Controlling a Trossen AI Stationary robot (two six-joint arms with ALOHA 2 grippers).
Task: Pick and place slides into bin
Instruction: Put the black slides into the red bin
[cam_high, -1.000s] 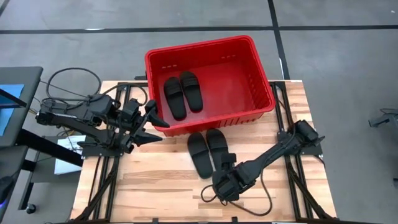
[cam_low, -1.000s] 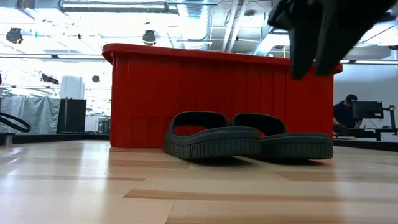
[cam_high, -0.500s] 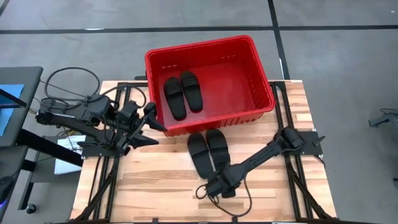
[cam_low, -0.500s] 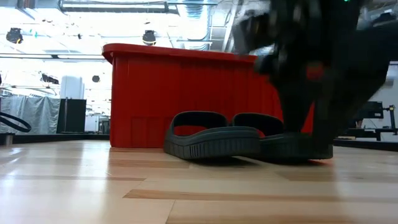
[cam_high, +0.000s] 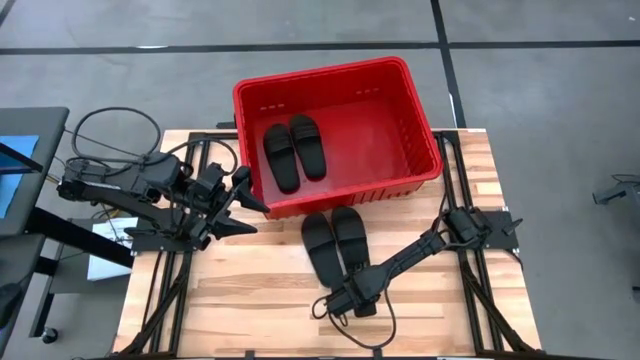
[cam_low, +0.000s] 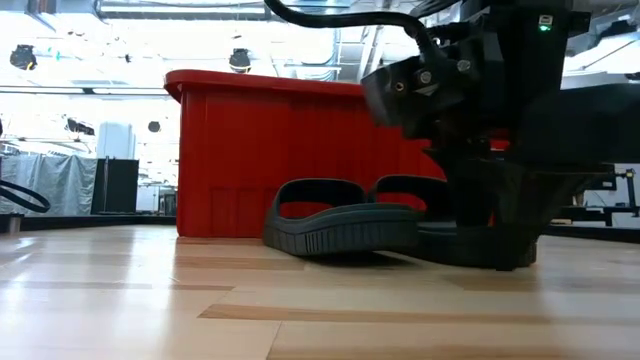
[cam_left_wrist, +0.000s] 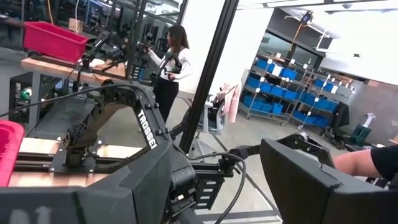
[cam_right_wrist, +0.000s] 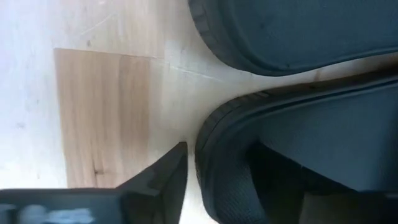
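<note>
Two black slides (cam_high: 281, 157) (cam_high: 308, 146) lie side by side on the floor of the red bin (cam_high: 330, 72). Two more lie soles down on the table just before the bin, a left one (cam_high: 321, 250) and a right one (cam_high: 348, 235). My right gripper (cam_high: 352, 292) is open and points down at the right slide's heel (cam_right_wrist: 236, 155), low at the table (cam_low: 490, 235). One finger (cam_right_wrist: 165, 177) stands just outside the heel's rim, with a strip of table showing between them; the other finger is over the heel, inside its rim. My left gripper (cam_high: 255, 208) is open and empty by the bin's near left corner.
The bin's near wall (cam_low: 300, 150) stands right behind the two slides on the table. Bare wood lies toward the table's near edge (cam_high: 250, 300). A person stands in the room beyond, in the left wrist view (cam_left_wrist: 171, 62).
My right gripper has come down from well above the table to the table top at the right slide's heel, shifting a little toward the table's left edge. The slides have stayed where they were.
</note>
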